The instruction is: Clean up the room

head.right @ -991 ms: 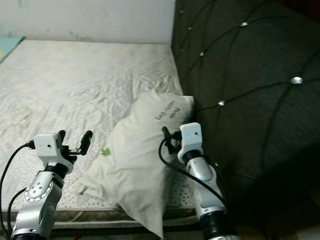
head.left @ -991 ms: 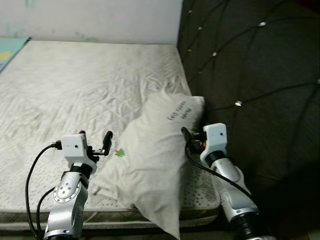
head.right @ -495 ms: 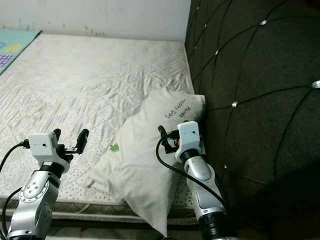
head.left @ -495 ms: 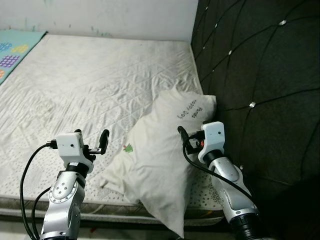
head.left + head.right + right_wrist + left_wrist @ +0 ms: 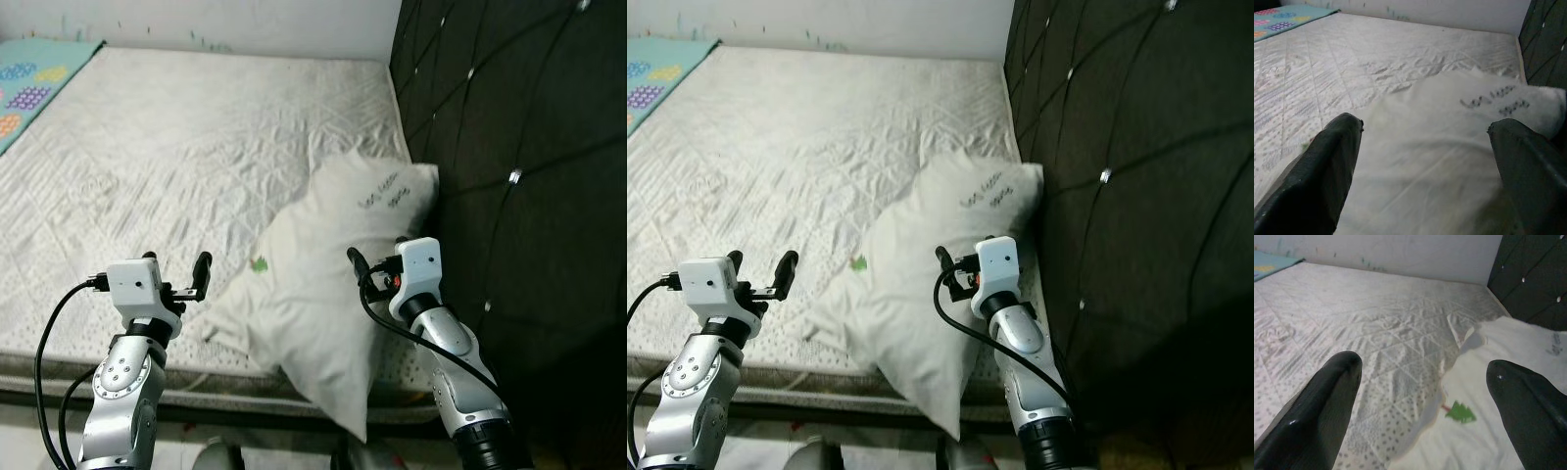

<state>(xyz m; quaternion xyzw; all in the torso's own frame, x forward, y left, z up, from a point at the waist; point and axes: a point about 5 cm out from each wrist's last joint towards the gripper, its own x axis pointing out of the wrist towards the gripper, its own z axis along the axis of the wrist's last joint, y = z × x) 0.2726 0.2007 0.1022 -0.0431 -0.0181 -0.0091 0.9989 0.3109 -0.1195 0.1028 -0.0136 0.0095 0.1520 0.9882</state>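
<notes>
A white pillow [image 5: 323, 284] with dark lettering and a small green tree print [image 5: 1459, 412] lies on the mattress [image 5: 196, 147] against the headboard, its lower corner hanging over the bed's front edge. My left gripper [image 5: 178, 266] is open above the front edge of the mattress, just left of the pillow and apart from it. My right gripper [image 5: 377, 257] hovers open over the pillow's right side, close to the headboard. Between the right fingers [image 5: 1327, 166] the pillow [image 5: 1440, 147] lies below, untouched.
A dark tufted headboard [image 5: 509, 117] runs along the right of the bed. A pale wall [image 5: 245, 20] closes the far side. A colourful play mat [image 5: 39, 83] lies at the far left. The bed's front edge [image 5: 196, 387] is near my arms.
The whole picture has shifted, so the camera has moved: more of the bed's front edge and the play mat shows. Both grippers keep the same open pose; the pillow has not moved.
</notes>
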